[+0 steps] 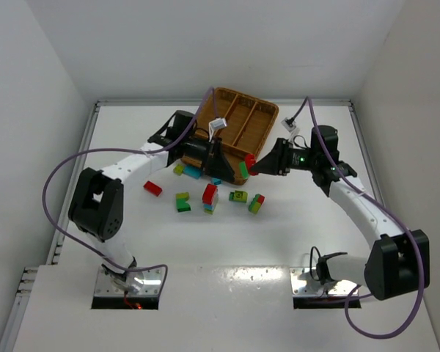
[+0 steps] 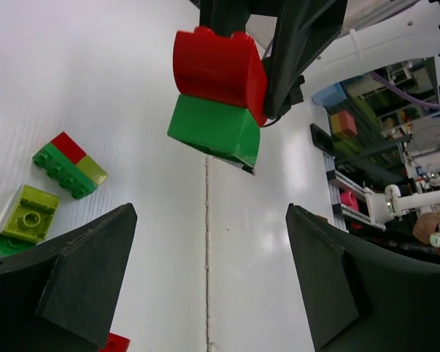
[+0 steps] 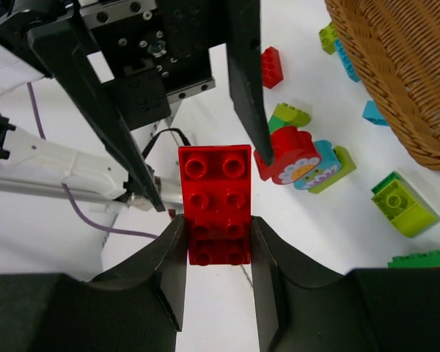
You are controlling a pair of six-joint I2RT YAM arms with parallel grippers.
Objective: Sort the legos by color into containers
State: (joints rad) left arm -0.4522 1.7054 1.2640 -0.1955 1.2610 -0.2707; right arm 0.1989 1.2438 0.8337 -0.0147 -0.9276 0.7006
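Right gripper is clamped on a red 2x4 brick, fingers pinching its long sides. A green brick is stuck under the red one, and the stack is held off the white table, just beside the near edge of the wicker tray. Left gripper has its jaws spread wide and holds nothing; it points at the stack from the opposite side, with its fingers still short of the far end. Other loose legos lie scattered on the table near the tray.
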